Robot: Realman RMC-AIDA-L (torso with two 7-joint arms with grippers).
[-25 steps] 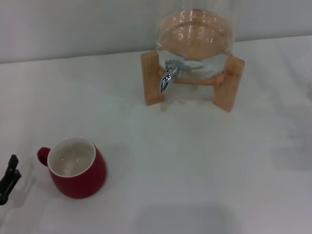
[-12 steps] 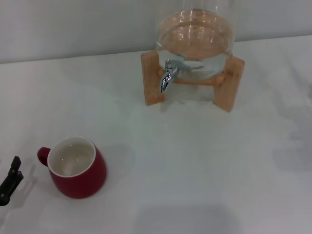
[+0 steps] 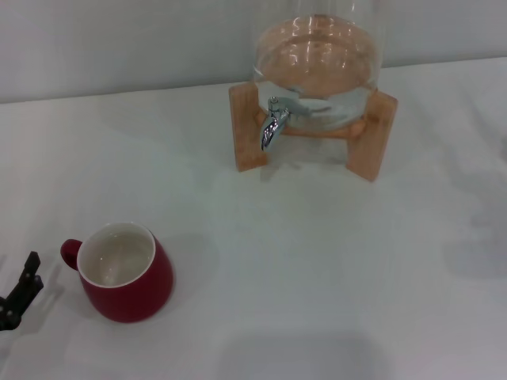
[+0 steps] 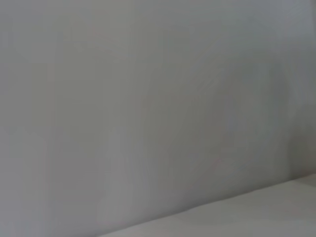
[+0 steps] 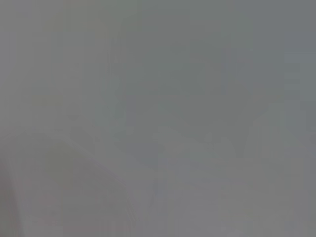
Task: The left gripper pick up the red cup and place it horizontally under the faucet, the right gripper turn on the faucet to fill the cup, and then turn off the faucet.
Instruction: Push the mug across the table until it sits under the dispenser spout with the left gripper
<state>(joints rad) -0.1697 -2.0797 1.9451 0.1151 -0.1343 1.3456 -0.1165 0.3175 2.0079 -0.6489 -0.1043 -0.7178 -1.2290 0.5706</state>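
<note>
The red cup [image 3: 127,273] stands upright on the white table at the front left, its cream inside facing up and its small handle [image 3: 70,252] pointing left. Only the black tip of my left gripper [image 3: 20,290] pokes in at the left edge, a short gap left of the handle and not touching the cup. The chrome faucet [image 3: 273,123] juts from the glass dispenser [image 3: 317,59] at the back centre, spout turned down, with nothing beneath it. My right gripper is out of view. Both wrist views show only blank grey surface.
The dispenser rests on a wooden stand [image 3: 248,127] whose legs flank the faucet. A grey wall [image 3: 119,47] runs behind the white table [image 3: 317,261].
The left gripper's black tip has crept a little to the right, closer to the cup's handle. Cup and faucet have not moved.
</note>
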